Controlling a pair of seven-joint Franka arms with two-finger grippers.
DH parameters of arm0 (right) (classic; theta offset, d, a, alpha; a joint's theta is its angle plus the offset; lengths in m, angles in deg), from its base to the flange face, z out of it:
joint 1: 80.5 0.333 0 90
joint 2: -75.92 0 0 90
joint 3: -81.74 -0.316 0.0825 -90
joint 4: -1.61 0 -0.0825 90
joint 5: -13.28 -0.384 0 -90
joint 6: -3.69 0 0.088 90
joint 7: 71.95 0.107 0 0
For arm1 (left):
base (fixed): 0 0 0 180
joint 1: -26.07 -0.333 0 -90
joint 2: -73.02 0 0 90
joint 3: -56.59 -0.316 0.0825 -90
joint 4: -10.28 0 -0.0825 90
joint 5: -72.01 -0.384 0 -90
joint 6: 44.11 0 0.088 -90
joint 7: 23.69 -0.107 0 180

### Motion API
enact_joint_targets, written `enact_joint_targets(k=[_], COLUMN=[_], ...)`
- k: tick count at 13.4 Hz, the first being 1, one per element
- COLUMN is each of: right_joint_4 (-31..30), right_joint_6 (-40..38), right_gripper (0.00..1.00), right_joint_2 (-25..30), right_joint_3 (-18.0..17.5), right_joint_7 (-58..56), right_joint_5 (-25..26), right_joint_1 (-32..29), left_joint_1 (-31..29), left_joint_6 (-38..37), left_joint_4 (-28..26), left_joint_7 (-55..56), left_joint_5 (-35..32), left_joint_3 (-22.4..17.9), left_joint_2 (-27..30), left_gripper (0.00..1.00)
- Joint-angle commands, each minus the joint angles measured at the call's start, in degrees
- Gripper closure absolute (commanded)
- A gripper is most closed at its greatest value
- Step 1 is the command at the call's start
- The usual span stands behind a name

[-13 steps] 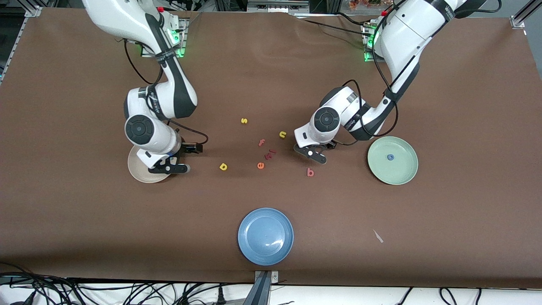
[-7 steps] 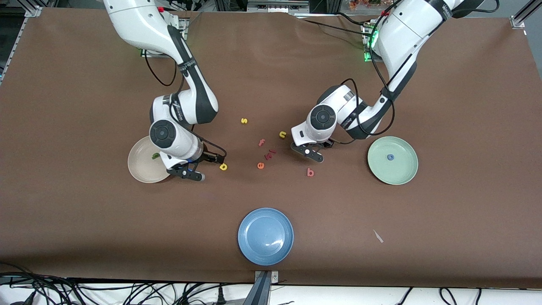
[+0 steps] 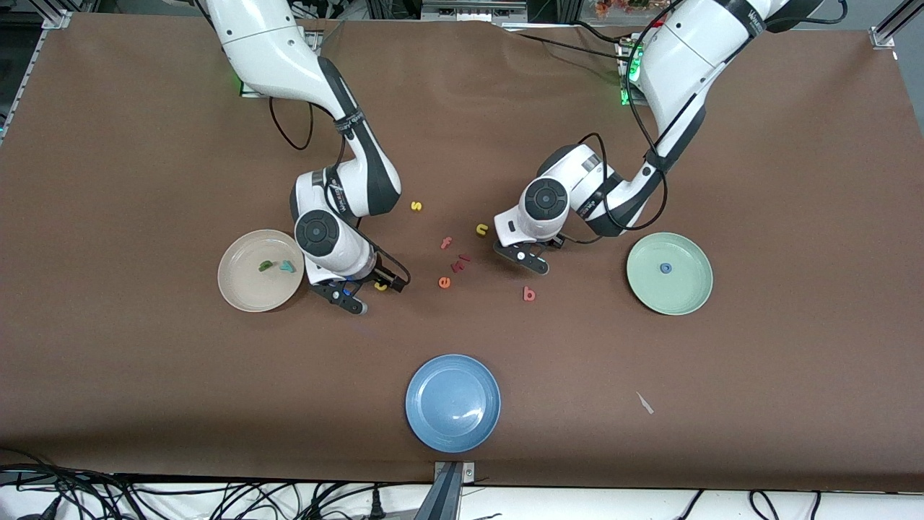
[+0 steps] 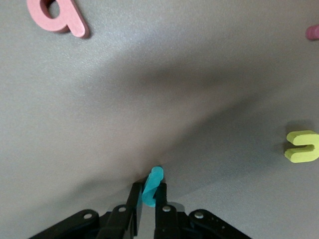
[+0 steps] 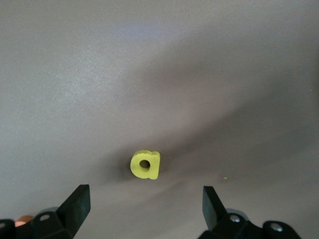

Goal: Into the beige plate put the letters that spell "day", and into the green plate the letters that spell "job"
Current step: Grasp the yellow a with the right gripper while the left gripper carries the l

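In the left wrist view my left gripper (image 4: 148, 195) is shut on the teal "j" (image 4: 152, 185), which stands on edge between its fingers. In the front view this gripper (image 3: 530, 261) is low over the table between the yellow "n" and the salmon "b" (image 3: 529, 293) (image 4: 57, 17). My right gripper (image 3: 349, 298) (image 5: 144, 205) is open, low beside the yellow "a" (image 3: 380, 286) (image 5: 145, 165), with nothing between its fingers. The beige plate (image 3: 245, 290) holds the dark green "d" (image 3: 266, 266) and the teal "y" (image 3: 288, 266). The green plate (image 3: 686, 289) holds the blue "o" (image 3: 665, 268).
Loose letters lie mid-table: a yellow "s" (image 3: 416, 206), a yellow "n" (image 3: 481, 230) (image 4: 302, 147), a salmon "f" (image 3: 446, 243), an orange "e" (image 3: 445, 282) and small red pieces (image 3: 460, 263). A blue plate (image 3: 452, 426) sits nearest the front camera.
My right arm has swung from over the beige plate to the yellow "a", uncovering the "d" and "y" in the plate. My left gripper has shut on the teal "j".
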Motion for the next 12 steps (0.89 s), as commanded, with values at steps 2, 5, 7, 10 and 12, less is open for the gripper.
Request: enact_joint_targets(k=[2,5,7,10,12], right_joint_4=[2.5,2.5,2.5,2.5,2.5], right_joint_6=[-0.3,-0.3,-0.1,0.9,1.1], right_gripper=[0.01,0.05,0.08,0.20,0.36], right_joint_2=[-2.3,-2.9,-2.9,-3.3,-3.4], right_joint_3=[0.4,0.4,0.4,0.4,0.4], right_joint_7=[0.6,0.4,0.4,0.4,0.2], right_joint_5=[-1.0,-1.1,-1.1,-1.1,-1.1], right_joint_1=[0.3,0.3,0.3,0.3,0.3], left_joint_1=[-0.2,-3.3,-3.7,-8.3,-13.0], left_joint_6=[-0.7,-7.1,-13.3,-19.8,-21.3], left_joint_4=[0.6,2.1,4.4,6.7,7.4], left_joint_7=[1.7,0.9,-0.3,-10.2,-19.0], left_joint_5=[-1.6,-1.7,-1.8,-1.8,-1.7], left_joint_3=[-0.2,0.1,-0.1,-0.2,-0.2], left_joint_2=[0.3,4.4,6.6,9.5,10.2], left_gripper=[1.00,1.00,1.00,1.00,1.00])
